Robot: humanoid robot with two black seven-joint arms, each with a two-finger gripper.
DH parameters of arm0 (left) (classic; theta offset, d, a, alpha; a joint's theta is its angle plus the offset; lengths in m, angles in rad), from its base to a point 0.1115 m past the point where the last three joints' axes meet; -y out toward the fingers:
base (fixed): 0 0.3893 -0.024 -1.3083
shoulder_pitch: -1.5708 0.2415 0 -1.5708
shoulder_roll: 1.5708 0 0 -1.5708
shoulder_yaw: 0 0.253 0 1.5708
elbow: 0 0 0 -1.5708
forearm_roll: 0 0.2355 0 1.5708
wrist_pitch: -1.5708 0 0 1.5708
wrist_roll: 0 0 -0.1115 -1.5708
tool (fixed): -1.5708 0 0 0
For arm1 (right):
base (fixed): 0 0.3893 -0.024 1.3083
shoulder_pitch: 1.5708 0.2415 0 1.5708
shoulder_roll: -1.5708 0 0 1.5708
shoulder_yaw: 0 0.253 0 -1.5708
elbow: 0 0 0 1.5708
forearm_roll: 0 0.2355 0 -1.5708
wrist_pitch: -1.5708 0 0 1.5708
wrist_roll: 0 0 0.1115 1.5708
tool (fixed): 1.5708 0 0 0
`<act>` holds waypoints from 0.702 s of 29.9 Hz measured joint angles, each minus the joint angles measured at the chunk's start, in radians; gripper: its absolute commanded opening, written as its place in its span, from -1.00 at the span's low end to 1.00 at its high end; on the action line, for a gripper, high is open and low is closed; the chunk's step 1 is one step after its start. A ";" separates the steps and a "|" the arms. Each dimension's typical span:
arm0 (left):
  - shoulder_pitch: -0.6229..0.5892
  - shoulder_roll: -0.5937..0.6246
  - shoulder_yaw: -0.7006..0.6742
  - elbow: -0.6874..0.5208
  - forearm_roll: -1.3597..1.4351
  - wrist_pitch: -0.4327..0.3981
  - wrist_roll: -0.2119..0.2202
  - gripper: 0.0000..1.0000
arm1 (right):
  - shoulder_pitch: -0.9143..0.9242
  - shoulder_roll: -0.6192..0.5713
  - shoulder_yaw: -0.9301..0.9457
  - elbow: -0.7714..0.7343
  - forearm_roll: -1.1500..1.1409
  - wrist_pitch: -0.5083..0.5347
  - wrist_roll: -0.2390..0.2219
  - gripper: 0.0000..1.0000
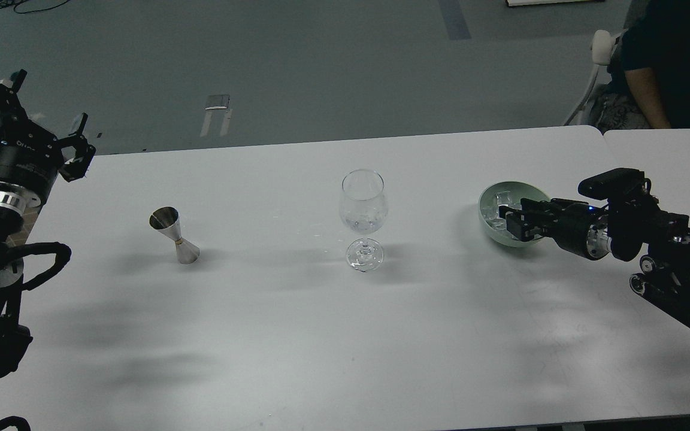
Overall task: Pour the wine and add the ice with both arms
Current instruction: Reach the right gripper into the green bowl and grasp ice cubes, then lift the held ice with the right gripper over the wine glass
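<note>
A: Which step is being carried out, and where is each part standing?

B: The ice step, by my reading; the right gripper (508, 219) is reaching into the pale green bowl (492, 232) on the right of the white table (297, 335), where the ice (504, 198) is lying as small clear cubes; the wine glass (363, 217) is standing upright at centre, well apart from the bowl; the steel jigger (175, 235) is standing tilted to its left; the left gripper (79, 148) is hanging over the table's far left edge, its 2 fingers parted and holding nothing.

A: What is the next move calling for?

B: Probably a firm pinch on 1 cube, a lift clear of the rim, then a carry leftward to the glass mouth.

A: What is proving hard to read?

B: The right jaws are dark against the bowl; I cannot tell whether they are closing on a cube; the glass may be holding something clear at its bottom, too faint to name; a seated person (674, 66) is being cut off at the upper right.
</note>
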 measured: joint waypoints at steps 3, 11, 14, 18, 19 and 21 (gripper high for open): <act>0.000 0.000 0.000 0.000 0.000 0.000 0.000 0.96 | 0.000 -0.002 0.000 0.000 0.000 0.007 -0.004 -0.60; 0.000 0.000 0.000 0.000 0.000 0.001 0.000 0.96 | 0.021 -0.013 0.000 0.012 0.000 0.013 -0.006 -0.82; -0.002 0.000 0.000 0.000 0.000 0.001 0.000 0.96 | 0.040 -0.047 0.001 0.042 0.004 0.013 -0.006 -0.82; -0.003 0.000 0.000 0.000 -0.001 0.002 0.000 0.96 | 0.072 -0.139 0.002 0.136 0.013 0.014 -0.007 -0.82; -0.003 0.000 0.000 0.000 -0.001 0.002 0.000 0.96 | 0.082 -0.163 0.003 0.161 0.015 0.015 -0.007 -0.82; -0.003 0.000 0.000 0.000 -0.001 0.001 0.000 0.96 | 0.105 -0.208 0.003 0.213 0.019 0.017 -0.007 -0.82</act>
